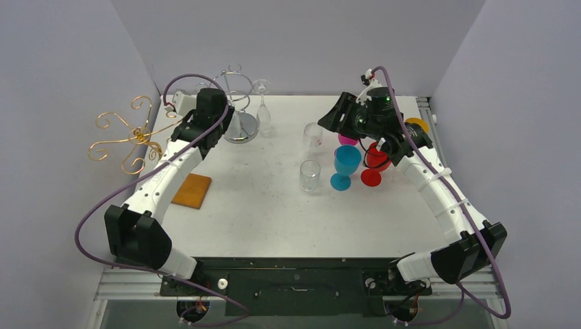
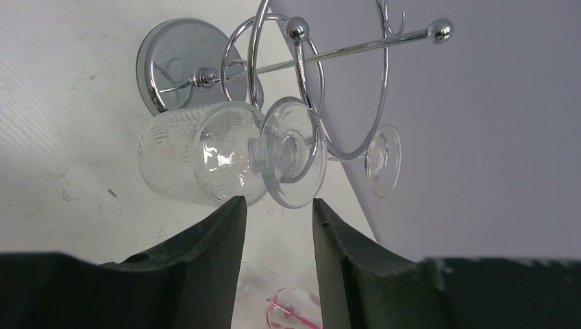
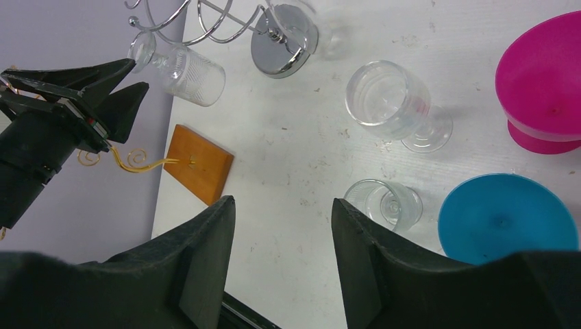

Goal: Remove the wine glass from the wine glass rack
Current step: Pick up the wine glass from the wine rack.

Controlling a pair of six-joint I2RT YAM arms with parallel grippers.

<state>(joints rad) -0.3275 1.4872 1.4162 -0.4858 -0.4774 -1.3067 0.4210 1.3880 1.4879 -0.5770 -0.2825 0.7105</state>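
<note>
**A:** Where's the glass?

**B:** The glass [image 2: 205,154] hangs by its foot from a wire loop of the rack [image 2: 329,55]. It is on the side of the rack that faces the left arm, and its patterned bowl is clear of the rack's round base.

**A:** And the left gripper?

**B:** The left gripper [image 2: 274,205] is right at the rack. Its jaws stand apart, and the rim of the glass's foot sits just at the mouth of the gap. Nothing is clamped between the fingers.

**A:** Is anything else on the rack?

**B:** A second glass [image 2: 382,161] hangs from the rack's far side, away from that gripper.

**A:** What about the right gripper?

**B:** The right gripper [image 3: 281,205] hovers over the table [image 1: 274,212], well to the right of the rack. Its jaws are apart and hold nothing.

**A:** What stands on that side?

**B:** To the right of the rack stand two clear cups [image 3: 387,96]. Farther from the rack are a blue goblet [image 3: 507,216], a pink cup [image 3: 541,75] and a red goblet [image 1: 373,164]. A wooden board [image 3: 199,164] lies near the table's left edge, nearer the arm bases than the rack.
</note>
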